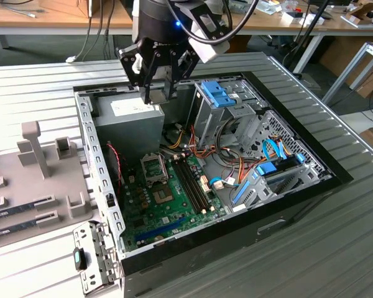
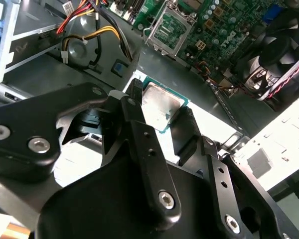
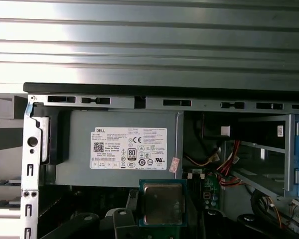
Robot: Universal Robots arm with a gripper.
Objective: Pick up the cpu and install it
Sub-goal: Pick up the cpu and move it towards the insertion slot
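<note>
Scene: an open desktop computer case point(image 1: 268, 218) lies on a slatted metal table point(image 1: 336, 248), with one robot arm reaching in from the far side.
Claw: the gripper point(image 2: 161, 104) is clamped on the cpu point(image 2: 159, 105), one black finger against each of two opposite edges.
Cpu position: in both wrist views the cpu point(image 3: 163, 203) is held in the air with its silvery top showing. It hangs over the grey power supply point(image 3: 119, 144) at the far end of the case and touches nothing but the fingers.
Socket: the square metal-framed socket point(image 1: 154, 169) sits on the green motherboard point(image 1: 168, 198), nearer than the power supply and well apart from the chip. In the second wrist view the socket point(image 2: 169, 27) holds no chip.
Step in hand: my reading is that picking up is done and the carry to the socket is under way. The chip is not yet installed.
What the next move calls for: by my judgement, bringing the chip squarely over the socket, edges lined up with the frame, held level and lowered gently. A tilted or offset drop could harm the contacts.
Hazard nearby: loose coloured cables point(image 1: 227, 162) lie toward the exterior view's right of the socket.
</note>
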